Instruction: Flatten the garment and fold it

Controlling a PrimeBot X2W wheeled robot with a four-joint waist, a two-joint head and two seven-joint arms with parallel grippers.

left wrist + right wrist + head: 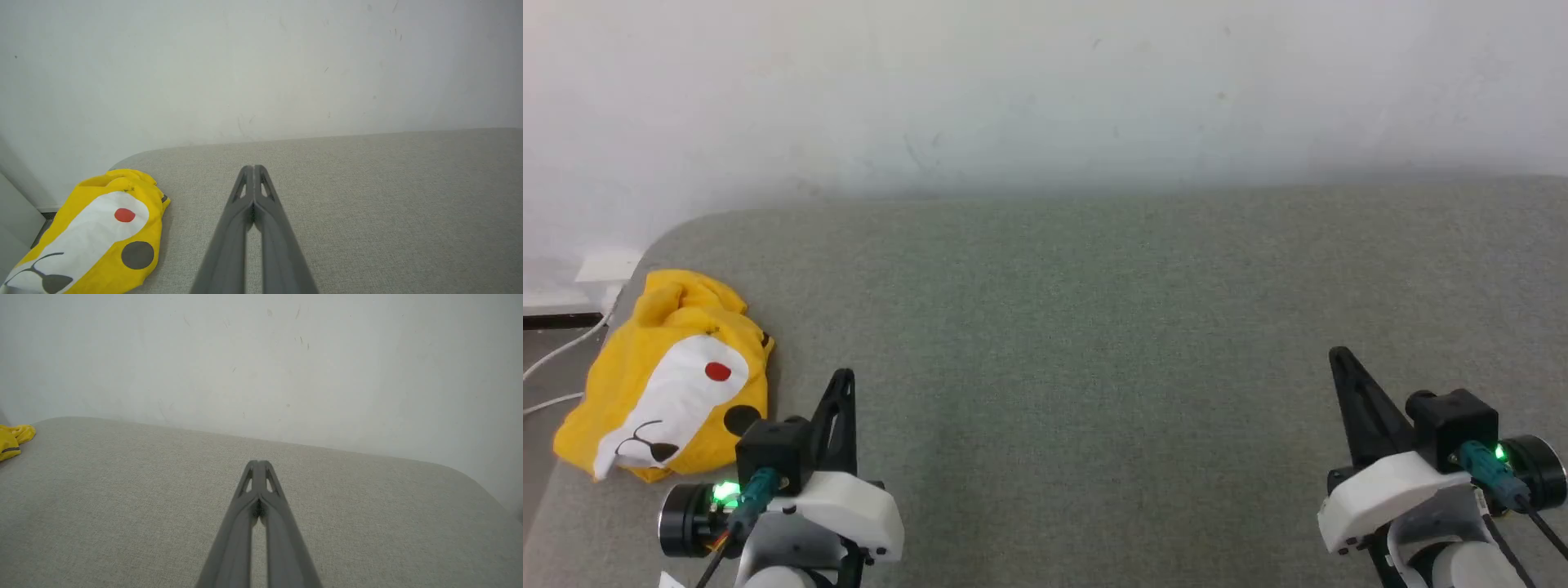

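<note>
The yellow T-shirt (670, 376) lies bunched in a heap at the left edge of the grey fabric surface (1094, 327), its white patch, red dot and black spot facing up. In the left wrist view the garment (98, 232) sits at lower left; a small yellow corner of it (12, 439) peeks in at the right wrist view's left edge. My left gripper (845, 377) hovers just right of the heap, shut with nothing held, fingertips together (254, 167). My right gripper (1339, 355) is far to the right, also shut and empty, its fingertips (258, 462) pressed together.
A pale wall (1045, 90) rises behind the surface. White cables (556, 359) and a dark baseboard strip (556, 320) show on the floor left of the rounded corner. Wide grey fabric stretches between the two grippers.
</note>
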